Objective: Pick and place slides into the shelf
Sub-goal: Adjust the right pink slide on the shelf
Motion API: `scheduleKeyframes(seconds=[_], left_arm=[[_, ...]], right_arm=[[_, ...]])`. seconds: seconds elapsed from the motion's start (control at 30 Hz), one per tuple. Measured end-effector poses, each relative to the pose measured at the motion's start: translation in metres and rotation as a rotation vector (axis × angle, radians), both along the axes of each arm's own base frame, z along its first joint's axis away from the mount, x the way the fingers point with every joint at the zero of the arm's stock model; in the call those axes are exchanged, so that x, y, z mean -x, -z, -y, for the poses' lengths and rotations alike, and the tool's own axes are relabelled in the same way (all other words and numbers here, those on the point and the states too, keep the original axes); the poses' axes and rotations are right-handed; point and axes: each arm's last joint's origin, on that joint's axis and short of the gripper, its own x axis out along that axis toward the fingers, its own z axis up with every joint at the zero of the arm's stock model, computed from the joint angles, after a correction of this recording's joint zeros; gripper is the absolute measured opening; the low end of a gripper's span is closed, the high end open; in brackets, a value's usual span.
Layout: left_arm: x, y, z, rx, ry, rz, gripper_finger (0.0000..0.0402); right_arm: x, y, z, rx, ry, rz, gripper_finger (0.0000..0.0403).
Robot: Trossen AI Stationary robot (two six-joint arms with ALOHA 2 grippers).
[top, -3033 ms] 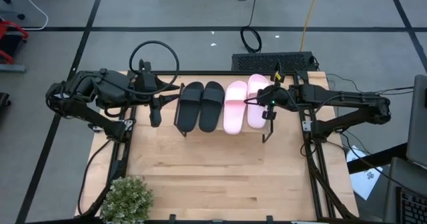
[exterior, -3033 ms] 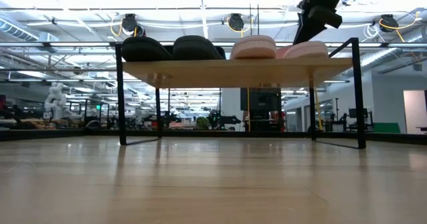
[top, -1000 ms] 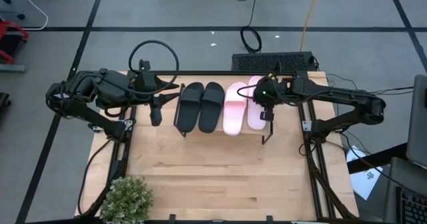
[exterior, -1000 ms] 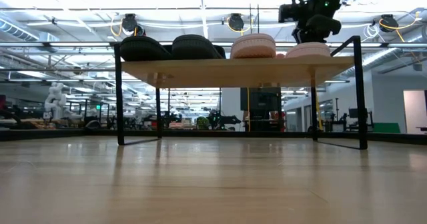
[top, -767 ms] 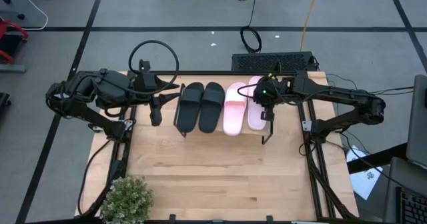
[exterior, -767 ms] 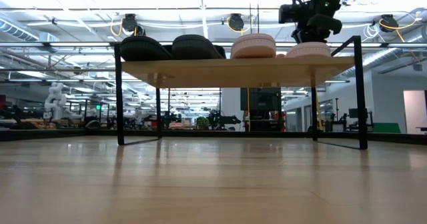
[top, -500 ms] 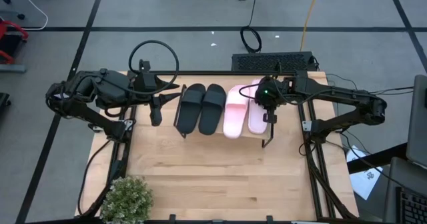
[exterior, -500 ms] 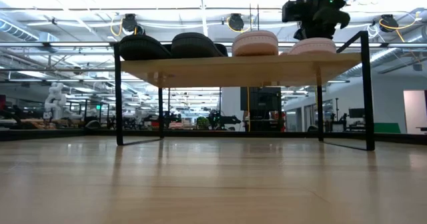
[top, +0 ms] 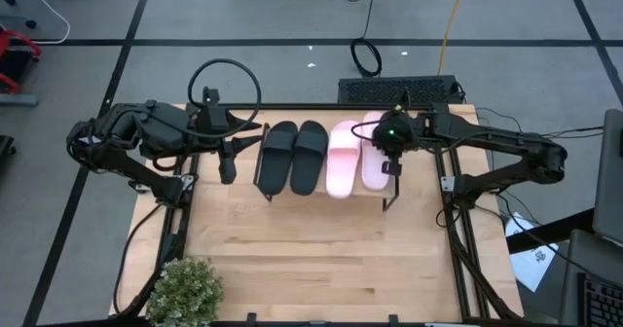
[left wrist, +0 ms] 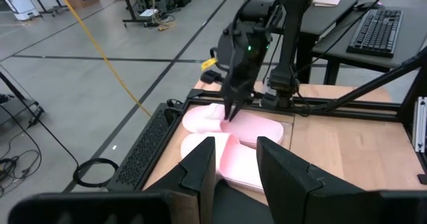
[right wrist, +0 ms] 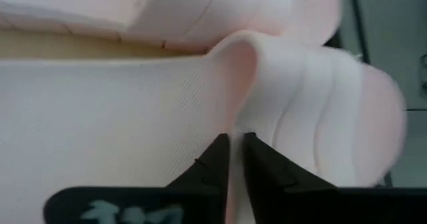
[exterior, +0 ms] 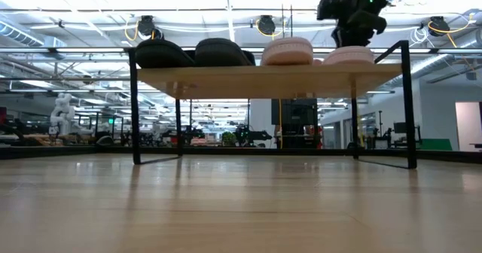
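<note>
The shelf [exterior: 263, 78] stands near the table's far edge. All the slides rest sole-down on its plank top. The black pair [top: 292, 157] is on the left and the pink pair [top: 343, 159] on the right. My right gripper [top: 391, 163] reaches down over the rightmost pink slide [top: 374, 162] and is shut on its strap. My left gripper [top: 226, 171] waits open beside the shelf's left end, with nothing between its fingers [left wrist: 203, 164]. My right gripper pinches the raised edge of the rightmost pink slide's strap [right wrist: 235, 121] between its two fingers [right wrist: 220, 159], which stand almost together. They come from above, slanting down from the table's right. The slide lies flat on the shelf's top.
A potted plant [top: 185, 290] stands at the table's near left corner. A cable coil [top: 224, 84] and a black mesh-covered box lie beyond the far edge. Black frame rails run along the table's sides. Bare wood lies in front of the shelf.
My right gripper, holding the pink slide, drew a little toward the table's near edge and went back. The shelf's right end swung that way with it and has returned to where it stood. The left arm kept still.
</note>
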Motion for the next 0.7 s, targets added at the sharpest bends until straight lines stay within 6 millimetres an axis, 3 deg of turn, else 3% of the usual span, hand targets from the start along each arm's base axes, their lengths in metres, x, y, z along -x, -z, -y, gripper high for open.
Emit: scheduleKeyframes(seconds=[0.7], left_arm=[[0.000,0.000,0.000,-0.008,0.003,-0.002,0.0113]], right_arm=[[0.009,-0.014,-0.001,0.064,0.050,0.082,0.0181]])
